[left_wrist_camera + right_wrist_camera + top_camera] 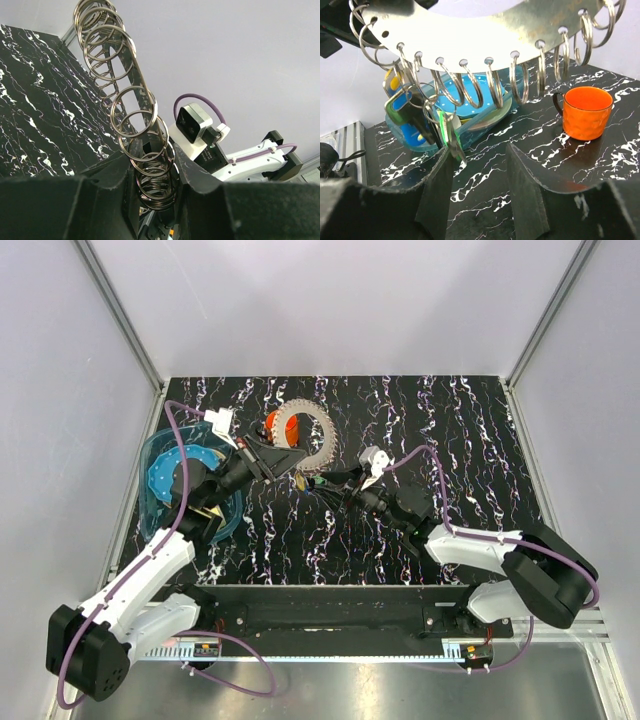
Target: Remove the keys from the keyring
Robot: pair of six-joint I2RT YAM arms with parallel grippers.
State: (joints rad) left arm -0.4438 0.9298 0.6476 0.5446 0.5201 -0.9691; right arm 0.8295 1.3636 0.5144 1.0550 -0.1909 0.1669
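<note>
The keyring (308,432) is a flat metal ring with many wire loops round its rim, held up off the table. My left gripper (283,456) is shut on its near edge; in the left wrist view the loops (150,170) sit pinched between the fingers. The keys (412,117) hang in a bunch from the loops under the plate (485,35), blue, yellow and green-headed. My right gripper (480,150) is open just below them. Its left finger (437,175) is beside the green key (448,134), and nothing lies between the jaws. From above, the right gripper (338,490) sits by the keys (312,483).
An orange cup (585,114) stands on the black marbled table behind the keyring, also seen from above as the cup (271,427). A blue glass dish (165,485) with stacked plates sits at the left, under the left arm.
</note>
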